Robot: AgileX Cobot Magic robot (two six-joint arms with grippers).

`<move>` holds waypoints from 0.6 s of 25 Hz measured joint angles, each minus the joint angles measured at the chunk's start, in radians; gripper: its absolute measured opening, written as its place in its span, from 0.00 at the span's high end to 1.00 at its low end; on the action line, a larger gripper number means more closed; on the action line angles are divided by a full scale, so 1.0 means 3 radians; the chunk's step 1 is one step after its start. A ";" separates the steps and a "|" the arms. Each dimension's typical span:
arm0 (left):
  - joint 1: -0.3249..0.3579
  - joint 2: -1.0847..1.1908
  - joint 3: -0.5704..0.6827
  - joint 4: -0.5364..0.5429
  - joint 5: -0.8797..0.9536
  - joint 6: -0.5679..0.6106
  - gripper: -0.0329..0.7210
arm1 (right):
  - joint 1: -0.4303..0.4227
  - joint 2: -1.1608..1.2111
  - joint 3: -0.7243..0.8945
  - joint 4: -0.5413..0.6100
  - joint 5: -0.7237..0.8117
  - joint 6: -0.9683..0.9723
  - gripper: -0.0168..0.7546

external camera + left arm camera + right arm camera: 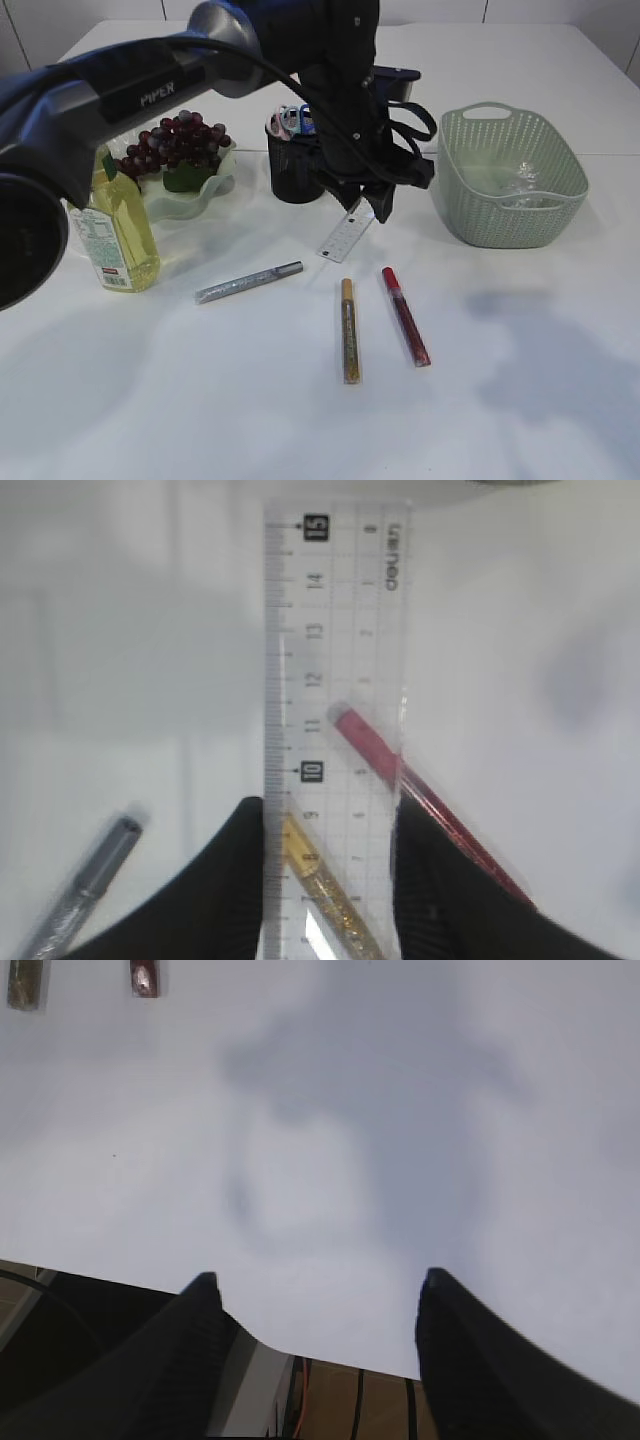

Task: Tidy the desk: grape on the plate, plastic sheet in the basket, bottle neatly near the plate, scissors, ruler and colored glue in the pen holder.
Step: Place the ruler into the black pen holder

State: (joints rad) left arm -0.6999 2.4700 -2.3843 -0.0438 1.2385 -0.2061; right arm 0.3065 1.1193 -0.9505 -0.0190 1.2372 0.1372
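Note:
My left gripper [372,203] is shut on the clear ruler [345,238], which hangs tilted above the table just right of the black pen holder [295,165]. In the left wrist view the ruler [335,660] sits between the two fingers of the gripper [330,825]. Scissors [290,120] stand in the holder. Silver [248,282], gold [349,330] and red [405,315] glue pens lie on the table. Grapes [178,140] rest on the plate [195,200], with the bottle [115,225] beside it. The plastic sheet [520,185] lies in the green basket [470,215]. My right gripper [315,1285] is open and empty.
Under the held ruler, the left wrist view shows the gold pen [325,895], the red pen [440,815] and the silver pen [85,895]. The right gripper hovers by the table's front edge, with the pen ends [145,977] far off.

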 joint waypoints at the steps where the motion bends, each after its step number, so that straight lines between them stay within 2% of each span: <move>1: 0.0029 -0.0027 0.0000 0.0000 0.0000 0.0002 0.60 | 0.0000 0.0000 0.0000 0.0000 0.0000 0.0000 0.36; 8: 0.0127 -0.0278 0.0000 0.0340 0.0010 -0.0085 0.60 | 0.0000 0.0000 0.0000 -0.0035 0.0000 0.0000 0.36; 15: 0.0120 -0.0503 0.0000 0.0228 0.0023 -0.0096 0.60 | 0.0000 0.0000 0.0000 -0.0035 0.0000 0.0000 0.36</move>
State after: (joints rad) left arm -0.6638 2.3190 -2.3843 0.0245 1.2453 -0.2350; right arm 0.3065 1.1193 -0.9505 -0.0297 1.2372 0.1372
